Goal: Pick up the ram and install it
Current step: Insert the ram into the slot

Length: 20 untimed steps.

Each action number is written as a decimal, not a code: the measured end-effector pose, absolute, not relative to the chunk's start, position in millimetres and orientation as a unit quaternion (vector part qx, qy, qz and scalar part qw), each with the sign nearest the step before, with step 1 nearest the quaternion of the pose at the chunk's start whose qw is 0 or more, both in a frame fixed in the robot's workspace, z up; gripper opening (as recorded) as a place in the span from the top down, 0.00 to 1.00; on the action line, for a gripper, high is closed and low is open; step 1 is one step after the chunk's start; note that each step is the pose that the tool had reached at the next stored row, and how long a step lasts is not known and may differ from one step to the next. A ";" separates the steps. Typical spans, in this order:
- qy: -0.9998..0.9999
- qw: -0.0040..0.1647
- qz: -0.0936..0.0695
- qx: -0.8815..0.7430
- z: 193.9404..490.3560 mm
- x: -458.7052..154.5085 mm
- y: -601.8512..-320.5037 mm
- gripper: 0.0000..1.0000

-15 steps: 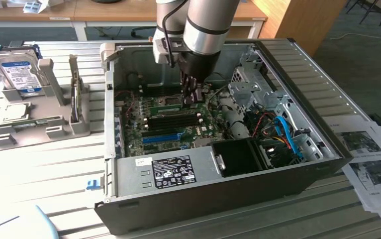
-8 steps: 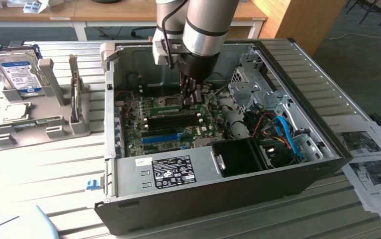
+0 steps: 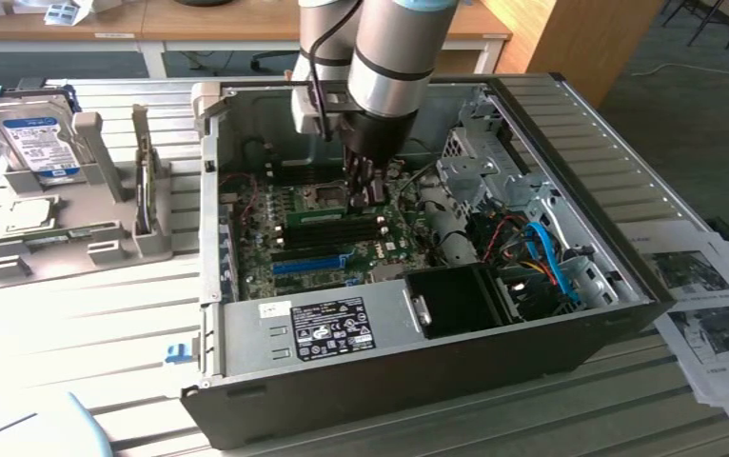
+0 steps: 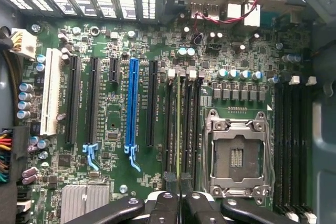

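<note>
At the exterior view's left, near the left edge of the table (image 3: pixel 86 314), a grey rack (image 3: pixel 105 249) props the hard drive (image 3: pixel 32 143) upright at its far corner. Parts stored this way stand edge-up, where fingers can close on them. To the rack's right the computer case (image 3: pixel 619 190) lies on its side with the panel off, which turns the motherboard (image 3: pixel 339 249) face up to an arm coming from above. The gripper (image 3: pixel 366 195) hangs inside the case over the middle of the board, beyond the power supply (image 3: pixel 320 324) that sits along the case's near wall.

In the wrist view its fingers (image 4: pixel 170 183) stand narrow, pinched on the ram (image 4: pixel 178 124), which shows edge-on as a thin green line. The stick appears to be held by its upper edge, with its long side parallel to the memory slots (image 4: pixel 170 119). It lies over that bank, between the blue slot (image 4: pixel 132 103) and the CPU socket (image 4: pixel 236 156). Held so, its contact edge should point straight down toward a slot. Whether that edge has met the slot cannot be told.

At the exterior view's right, printed sheets (image 3: pixel 707 295) lie by the table's right edge, just beside the case.
</note>
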<state>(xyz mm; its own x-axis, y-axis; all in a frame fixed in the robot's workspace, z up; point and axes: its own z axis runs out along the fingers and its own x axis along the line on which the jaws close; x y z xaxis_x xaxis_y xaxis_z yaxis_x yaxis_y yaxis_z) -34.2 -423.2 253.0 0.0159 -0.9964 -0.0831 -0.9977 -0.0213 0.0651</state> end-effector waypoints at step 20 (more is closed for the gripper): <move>0.700 0.006 0.052 -0.712 238.6 -36.0 -424.1 0.89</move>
<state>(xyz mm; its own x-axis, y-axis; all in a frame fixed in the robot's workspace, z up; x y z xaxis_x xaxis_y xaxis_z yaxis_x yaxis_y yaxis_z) -36.0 -424.1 238.6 0.0149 -0.9965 -0.0828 -0.9977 -0.0203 0.0653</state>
